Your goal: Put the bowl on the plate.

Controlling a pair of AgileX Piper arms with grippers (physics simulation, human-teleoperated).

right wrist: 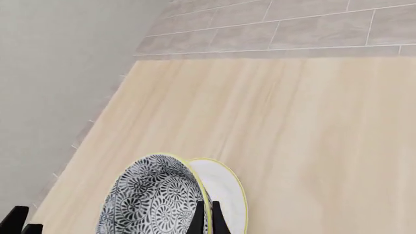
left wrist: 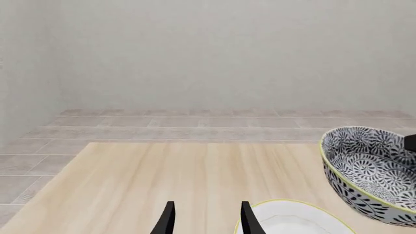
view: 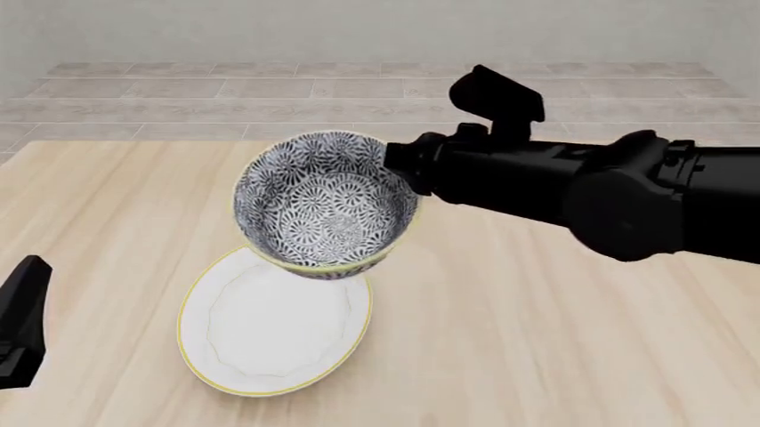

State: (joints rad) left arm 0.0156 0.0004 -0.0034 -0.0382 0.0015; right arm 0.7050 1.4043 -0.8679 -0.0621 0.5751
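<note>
We see the bowl (view: 323, 206) covering the far edge of the plate (view: 270, 331) in the front view. The left gripper (view: 21, 322) is cropped at that view's left border. The bowl hides the right gripper's fingertips (right wrist: 197, 220).

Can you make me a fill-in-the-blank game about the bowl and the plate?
1. The bowl is held by the ____ gripper.
2. The plate is plain ____ with a yellow rim.
3. The bowl is held ____, not level.
4. The left gripper holds ____.

Missing words: right; white; tilted; nothing
</note>
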